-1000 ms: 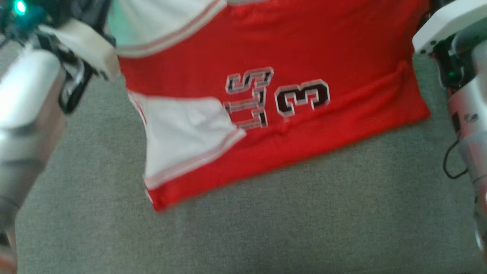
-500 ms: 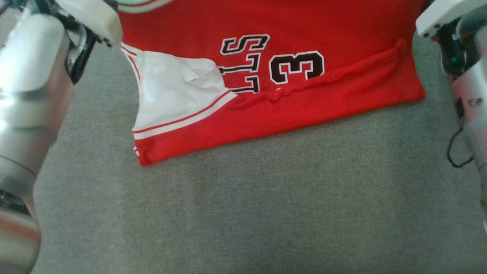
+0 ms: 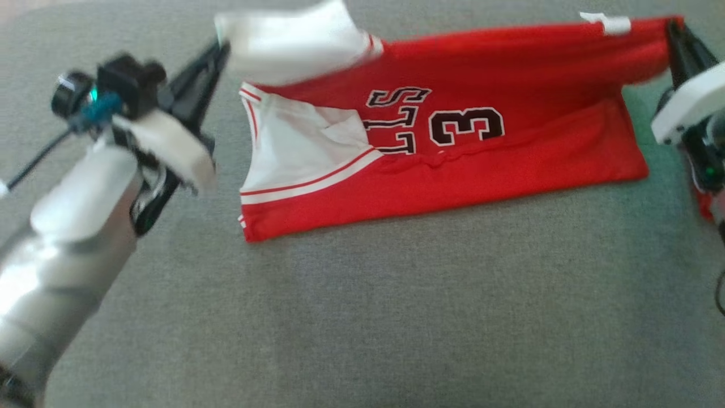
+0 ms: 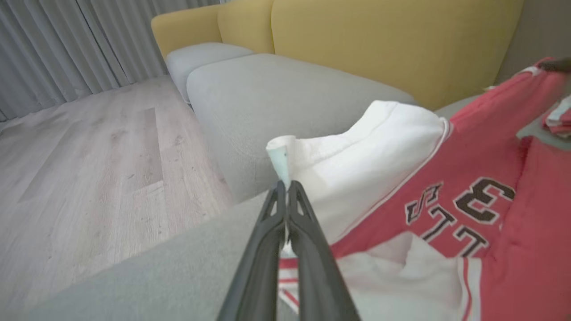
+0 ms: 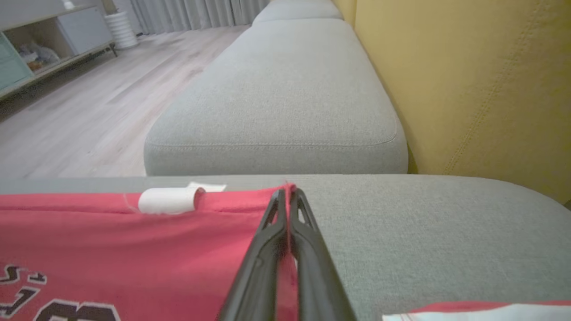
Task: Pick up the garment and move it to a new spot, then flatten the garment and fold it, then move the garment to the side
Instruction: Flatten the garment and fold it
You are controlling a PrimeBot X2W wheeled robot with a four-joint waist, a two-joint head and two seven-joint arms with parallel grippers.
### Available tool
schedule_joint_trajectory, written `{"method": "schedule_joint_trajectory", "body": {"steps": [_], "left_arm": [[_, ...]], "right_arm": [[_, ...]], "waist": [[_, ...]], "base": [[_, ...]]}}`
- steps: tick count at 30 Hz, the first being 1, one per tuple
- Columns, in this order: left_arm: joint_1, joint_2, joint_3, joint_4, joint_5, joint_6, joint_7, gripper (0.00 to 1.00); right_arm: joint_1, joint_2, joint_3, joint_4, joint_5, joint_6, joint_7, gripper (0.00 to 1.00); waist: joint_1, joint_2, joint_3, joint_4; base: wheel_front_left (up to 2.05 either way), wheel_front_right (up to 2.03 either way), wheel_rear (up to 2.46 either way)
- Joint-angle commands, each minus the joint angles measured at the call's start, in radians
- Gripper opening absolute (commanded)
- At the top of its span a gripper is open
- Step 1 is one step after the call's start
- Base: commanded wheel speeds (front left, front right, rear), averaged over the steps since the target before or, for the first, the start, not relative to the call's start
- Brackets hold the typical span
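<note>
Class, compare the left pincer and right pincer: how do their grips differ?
The left pincer pinches a white corner of the jersey; the right pincer pinches a red edge. Cloth sticks out past the left pincer's tips, barely past the right pincer's. Both are shut on it.

**A Grey and Yellow Sofa (image 4: pixel 285 102) by the Window Side**

The sofa is made up of grey seat cushions (image 5: pixel 276 89) set end to end, with a yellow backrest (image 5: pixel 468 80) rising behind them and a yellow armrest (image 4: pixel 183 26) at the far end. A pale wooden floor (image 4: pixel 89 156) is laid in planks beside it. Grey curtains (image 4: pixel 58 44) are hung in folds down to the floor. A low cabinet (image 5: pixel 40 40) with an open compartment is seen across the room, and a white ribbed container (image 5: pixel 119 30) is stood near the curtains. Everything is softly and evenly lit.
</note>
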Motion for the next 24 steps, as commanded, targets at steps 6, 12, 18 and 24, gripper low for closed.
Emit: {"method": "schedule_joint_trajectory", "body": {"steps": [6,12,18,24], "left_arm": [[0.075,0.155,-0.076,-0.201,-0.060,0.002,0.122,0.00],[0.133,0.218,-0.145,-0.322,-0.083,0.002,0.220,0.00],[0.161,0.233,-0.173,-0.369,-0.087,0.016,0.271,0.00],[0.176,0.228,-0.188,-0.379,-0.086,0.031,0.295,0.00]], "right_arm": [[0.092,-0.114,0.148,-0.098,0.079,-0.001,0.104,0.00],[0.138,-0.208,0.282,-0.155,0.104,-0.001,0.209,0.00],[0.150,-0.273,0.381,-0.196,0.132,-0.001,0.279,0.00],[0.150,-0.306,0.436,-0.207,0.180,-0.001,0.322,0.00]], "waist": [[0.0002,-0.0001,-0.038,0.029],[0.0002,-0.0001,-0.044,0.036],[0.0002,-0.0001,-0.042,0.034],[0.0002,-0.0001,-0.042,0.026]], "base": [[0.00,0.00,0.00],[0.00,0.00,0.00],[0.00,0.00,0.00],[0.00,0.00,0.00]]}}
